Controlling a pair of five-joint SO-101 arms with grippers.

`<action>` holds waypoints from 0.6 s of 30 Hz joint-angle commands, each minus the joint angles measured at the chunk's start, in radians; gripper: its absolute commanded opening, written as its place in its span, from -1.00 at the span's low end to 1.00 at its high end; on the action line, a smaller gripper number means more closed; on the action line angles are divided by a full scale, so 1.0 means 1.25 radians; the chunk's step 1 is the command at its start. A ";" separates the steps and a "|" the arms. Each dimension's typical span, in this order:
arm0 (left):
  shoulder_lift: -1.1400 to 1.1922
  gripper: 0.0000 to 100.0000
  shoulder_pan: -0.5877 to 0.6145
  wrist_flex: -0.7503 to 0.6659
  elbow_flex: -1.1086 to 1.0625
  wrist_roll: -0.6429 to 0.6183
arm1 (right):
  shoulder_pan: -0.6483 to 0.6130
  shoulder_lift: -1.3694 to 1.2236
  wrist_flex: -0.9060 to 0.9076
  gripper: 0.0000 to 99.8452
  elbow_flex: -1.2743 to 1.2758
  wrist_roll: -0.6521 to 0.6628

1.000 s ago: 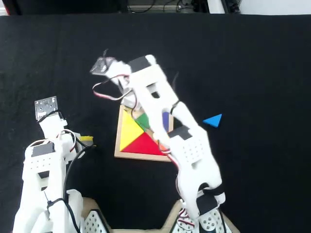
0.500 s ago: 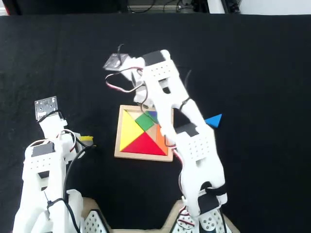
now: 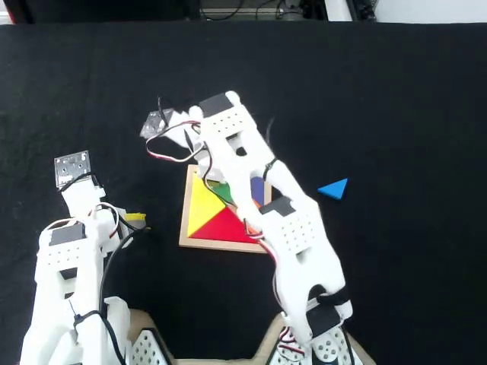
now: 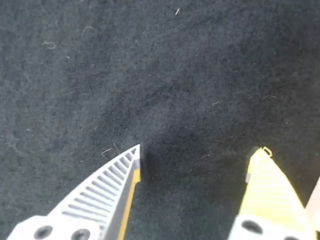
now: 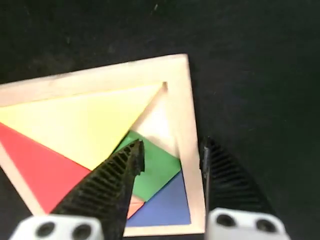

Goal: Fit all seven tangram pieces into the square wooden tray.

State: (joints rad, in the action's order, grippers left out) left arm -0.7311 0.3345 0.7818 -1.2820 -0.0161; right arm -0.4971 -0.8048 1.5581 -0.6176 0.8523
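Note:
The square wooden tray (image 3: 185,222) lies mid-table, holding a large yellow triangle (image 3: 201,207), a large red triangle (image 3: 228,226), a green square (image 3: 223,190) and a dark blue piece (image 3: 259,190). In the right wrist view the tray (image 5: 100,75) has a bare triangular gap (image 5: 157,120) beside the yellow triangle (image 5: 85,120) and the green square (image 5: 157,167). My right gripper (image 5: 171,145) hangs open and empty over that corner, one finger above the green square, the other beyond the rim. A light blue triangle (image 3: 333,188) lies loose right of the tray. My left gripper (image 4: 199,148) is open over bare cloth.
Black cloth covers the whole table. The left arm (image 3: 72,243) stands left of the tray, its yellow-tipped gripper (image 3: 135,219) a short way from the tray's left rim. The right arm (image 3: 293,228) stretches across the tray's right half, hiding part of it.
The right arm's wrist shifted a little right half a second ago, then came back left over the tray's far corner. The left arm and the light blue triangle stayed put.

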 commanded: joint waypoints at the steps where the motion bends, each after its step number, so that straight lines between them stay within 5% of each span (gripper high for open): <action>1: -0.006 -0.34 -0.006 0.002 0.002 0.010 | 0.002 -0.037 0.002 -0.62 -0.053 0.025; 18: -0.006 -0.34 -0.008 0.000 0.002 0.010 | 0.004 -0.123 0.104 -0.62 -0.257 0.028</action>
State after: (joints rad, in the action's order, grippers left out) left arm -0.7311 0.3345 0.7818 -1.2835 -0.0161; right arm -0.4987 -0.9383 1.6870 -0.8815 0.8769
